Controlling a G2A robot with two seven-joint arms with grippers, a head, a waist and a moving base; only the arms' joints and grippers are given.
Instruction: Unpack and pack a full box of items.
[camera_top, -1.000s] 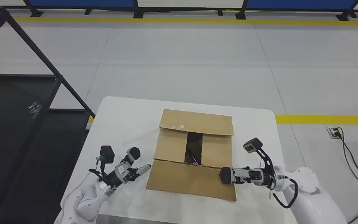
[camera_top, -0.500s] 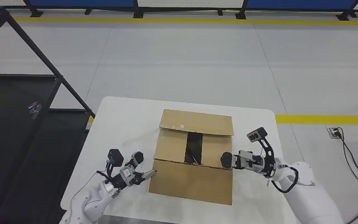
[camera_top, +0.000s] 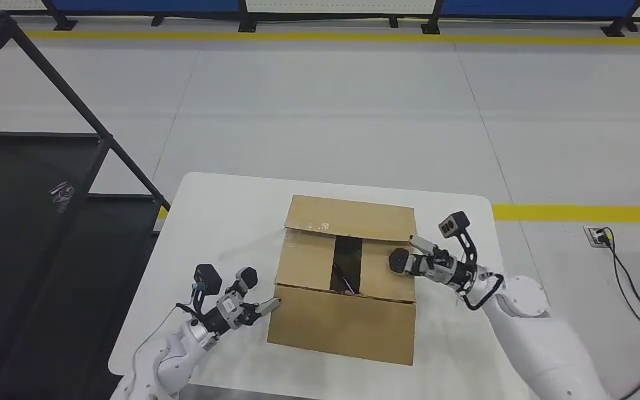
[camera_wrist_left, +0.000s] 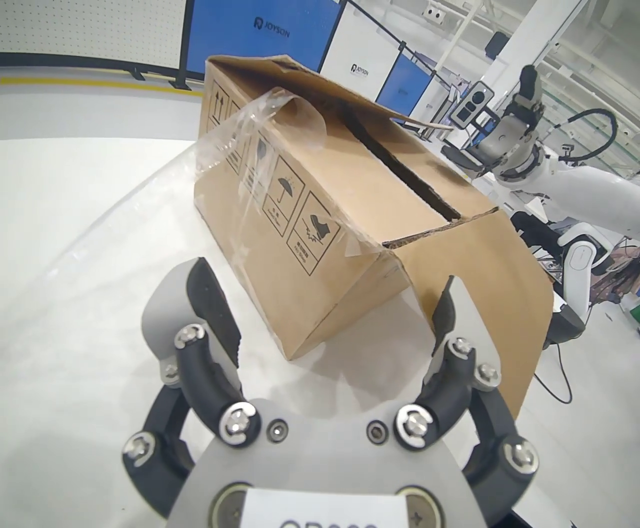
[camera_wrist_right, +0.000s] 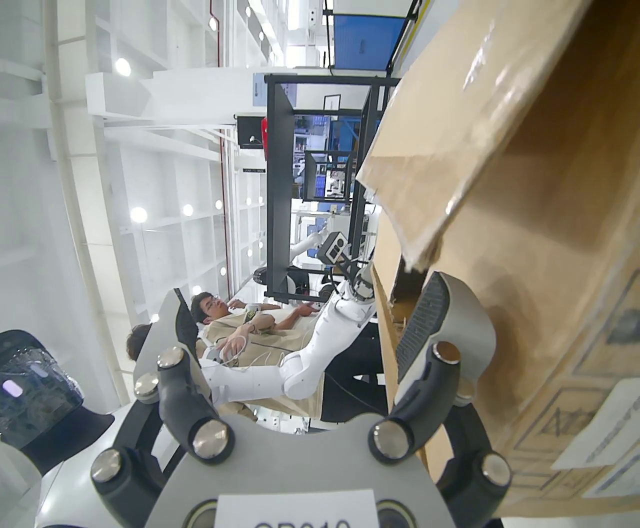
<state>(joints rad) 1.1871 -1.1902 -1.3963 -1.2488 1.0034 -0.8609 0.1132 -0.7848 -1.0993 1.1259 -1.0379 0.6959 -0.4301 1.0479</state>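
Observation:
A brown cardboard box (camera_top: 345, 285) stands mid-table, its top flaps parted by a dark gap (camera_top: 347, 263) with something dark inside. The near flap (camera_top: 340, 325) slopes down toward the front edge. My left gripper (camera_top: 262, 309) is open just off the box's near-left corner; in the left wrist view the open gripper (camera_wrist_left: 330, 310) faces that corner of the box (camera_wrist_left: 350, 200), where loose clear tape (camera_wrist_left: 260, 130) peels off. My right gripper (camera_top: 398, 261) is open at the box's right side; in the right wrist view the gripper (camera_wrist_right: 300, 320) has one finger (camera_wrist_right: 425, 320) against the box wall (camera_wrist_right: 550, 250) under a flap.
The white table (camera_top: 230, 220) has rounded corners and bare room left of and behind the box. A black metal frame (camera_top: 90, 130) stands off the table's left side. The other arm (camera_wrist_left: 505, 145) shows beyond the box in the left wrist view.
My right gripper has travelled from the box's near-right corner along its right side to the middle of that side. My left gripper has edged closer to the near-left corner.

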